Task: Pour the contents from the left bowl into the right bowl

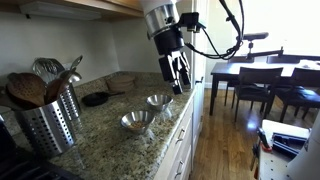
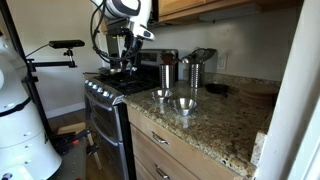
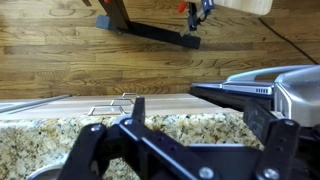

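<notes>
Left bowl [image 1: 137, 121] rests on the counter [image 1: 105, 145], well below the open, empty pincer [image 1: 180, 85].

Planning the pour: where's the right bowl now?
In an exterior view, the right bowl sits on the granite counter just beyond the wider left bowl, below the gripper.

Steel bowls: two, centre frame: left bowl [image 1: 137, 121], right bowl [image 1: 159, 100]. Black dish [image 1: 96, 98]: one, left of centre.

granite counter [image 1: 105, 135], wood floor [image 1: 225, 150], dark dining table [image 1: 262, 72], stove [image 2: 105, 92]
</notes>
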`<action>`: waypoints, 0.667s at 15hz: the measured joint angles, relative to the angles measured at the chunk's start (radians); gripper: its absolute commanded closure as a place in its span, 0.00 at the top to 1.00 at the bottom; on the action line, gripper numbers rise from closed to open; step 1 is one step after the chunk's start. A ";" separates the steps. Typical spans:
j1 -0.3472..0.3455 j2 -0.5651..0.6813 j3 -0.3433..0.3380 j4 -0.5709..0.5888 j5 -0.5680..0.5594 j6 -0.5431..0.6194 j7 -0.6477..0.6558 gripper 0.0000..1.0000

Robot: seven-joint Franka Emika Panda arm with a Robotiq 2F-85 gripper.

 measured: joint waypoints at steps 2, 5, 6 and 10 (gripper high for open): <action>0.001 0.044 0.020 0.026 -0.031 0.021 0.028 1.00; 0.005 0.105 0.049 0.055 -0.071 0.049 0.079 1.00; 0.009 0.124 0.057 0.064 -0.082 0.057 0.094 1.00; 0.026 0.197 0.084 0.104 -0.117 0.077 0.145 1.00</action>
